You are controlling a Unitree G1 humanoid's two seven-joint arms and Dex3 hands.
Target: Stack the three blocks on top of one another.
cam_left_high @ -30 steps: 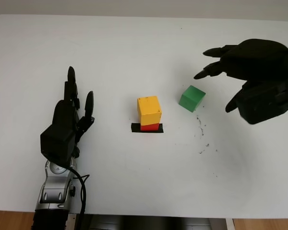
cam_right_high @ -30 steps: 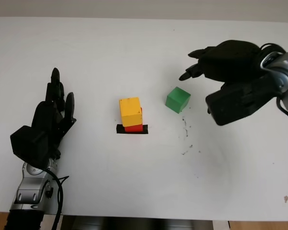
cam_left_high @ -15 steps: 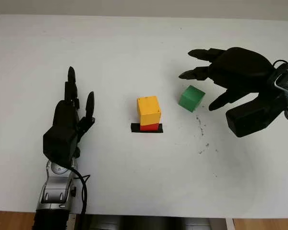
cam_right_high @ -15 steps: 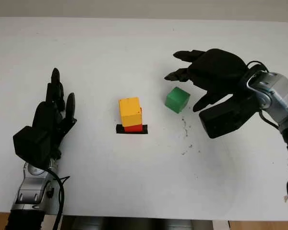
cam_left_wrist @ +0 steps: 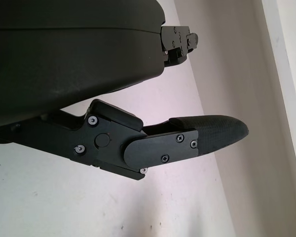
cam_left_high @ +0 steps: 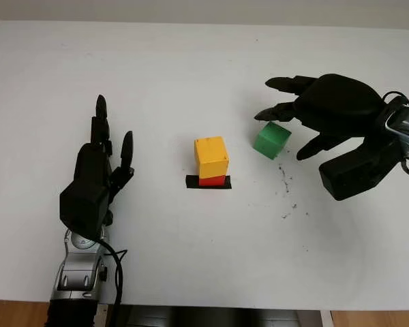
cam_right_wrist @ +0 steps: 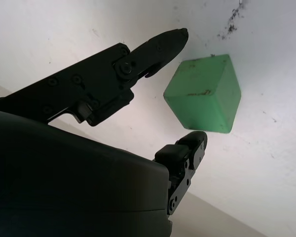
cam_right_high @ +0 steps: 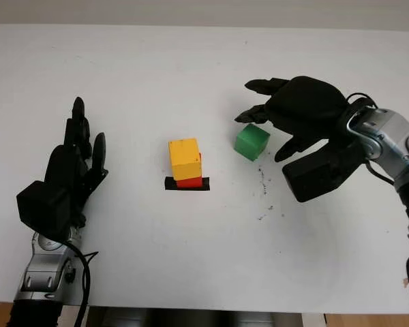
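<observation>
White and broad, the bench [cam_left_high: 191, 75] runs from edge to edge, with a pale wall strip at its far side and a wooden floor showing below the near edge.

Over on the left, the left hand [cam_left_high: 99, 174] is parked above the bench, open and holding nothing, its black fingers pointing away toward the far side; its silver forearm comes up from the near edge.

Near the middle sits a short stack: a yellow block [cam_left_high: 211, 157] on top of a red block [cam_left_high: 212, 180], of which just a low band shows beneath the yellow one. The red block stands on a small black marker [cam_left_high: 192, 182] stuck flat to the bench.

Just to the right of the stack, and apart from it, the green block [cam_left_high: 271, 139] sits on the bench by itself, turned a little askew. A scatter of dark specks [cam_left_high: 286, 187] marks the surface near it.

The right hand [cam_left_high: 296, 119] hovers over the green block, open, with fingers [cam_right_wrist: 153, 47] reaching past either side of it but not clamped on it; in the right wrist view a gap shows between fingertips and block.
</observation>
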